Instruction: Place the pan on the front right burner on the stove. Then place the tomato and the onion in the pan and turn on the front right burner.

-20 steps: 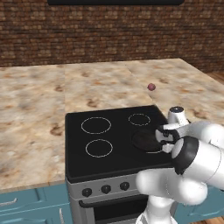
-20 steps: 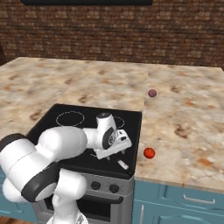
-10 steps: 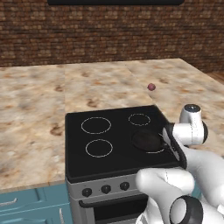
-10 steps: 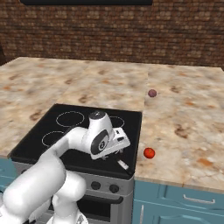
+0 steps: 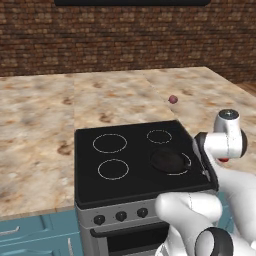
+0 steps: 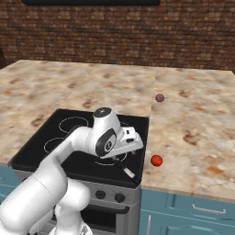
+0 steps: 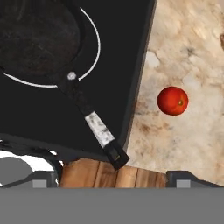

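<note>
Looking over the stove [image 5: 125, 192], I see the pan [image 5: 168, 160] sitting on the front right burner [image 5: 186, 167], its handle reaching toward the front corner of the cooktop, so I count the first step as done. Over the last second my gripper [image 6: 132, 140] has let go and drawn up and to the right, away from the pan; its jaws now stand wide apart with nothing between them. In the hand view the pan [image 7: 37, 39] lies upper left on its ring, and the tomato [image 7: 173, 100] rests on the counter [image 7: 192, 52] just beside the stove's right edge, well placed for my next grab. The pan is empty so far: neither vegetable is in it. The onion [image 6: 159, 97] sits further back on the counter, well apart from the stove and from the tomato [image 6: 156, 160]. I judge the tomato comes next, then the onion, and the burner knob last.
</note>
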Controlling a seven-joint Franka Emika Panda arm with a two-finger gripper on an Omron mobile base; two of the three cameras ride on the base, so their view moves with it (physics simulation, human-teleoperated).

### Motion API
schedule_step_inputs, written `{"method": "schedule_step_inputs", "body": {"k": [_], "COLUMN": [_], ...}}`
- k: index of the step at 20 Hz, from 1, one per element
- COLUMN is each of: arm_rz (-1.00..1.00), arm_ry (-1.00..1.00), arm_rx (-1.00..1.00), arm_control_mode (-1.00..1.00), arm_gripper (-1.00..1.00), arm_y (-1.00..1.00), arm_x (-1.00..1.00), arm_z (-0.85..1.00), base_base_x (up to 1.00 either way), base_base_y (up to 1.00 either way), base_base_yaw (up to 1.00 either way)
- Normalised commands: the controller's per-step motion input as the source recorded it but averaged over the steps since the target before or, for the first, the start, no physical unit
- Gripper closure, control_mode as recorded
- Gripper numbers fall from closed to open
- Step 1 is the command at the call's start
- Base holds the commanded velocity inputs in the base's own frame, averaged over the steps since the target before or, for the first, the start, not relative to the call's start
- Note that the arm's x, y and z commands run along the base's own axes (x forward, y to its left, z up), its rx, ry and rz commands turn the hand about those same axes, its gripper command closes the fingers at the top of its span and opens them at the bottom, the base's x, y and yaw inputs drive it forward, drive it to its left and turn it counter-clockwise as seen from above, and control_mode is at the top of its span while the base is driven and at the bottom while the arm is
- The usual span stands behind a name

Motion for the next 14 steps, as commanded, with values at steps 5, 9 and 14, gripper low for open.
{"method": "schedule_step_inputs", "body": {"k": [5,9,14], "arm_rz": [-0.22,-0.16,-0.11], "arm_ry": [0.0,0.0,0.0], "arm_rx": [0.04,0.07,0.02], "arm_control_mode": [-1.0,-1.0,-1.0], "arm_gripper": [-1.0,-1.0,-1.0], "arm_y": [-0.53,-0.44,-0.3], "arm_x": [0.26,0.15,0.09], "arm_z": [0.12,0.0,-0.04], "base_base_x": [0.0,0.0,0.0], "base_base_y": [0.0,0.0,0.0], "base_base_yaw": [0.0,0.0,0.0]}}
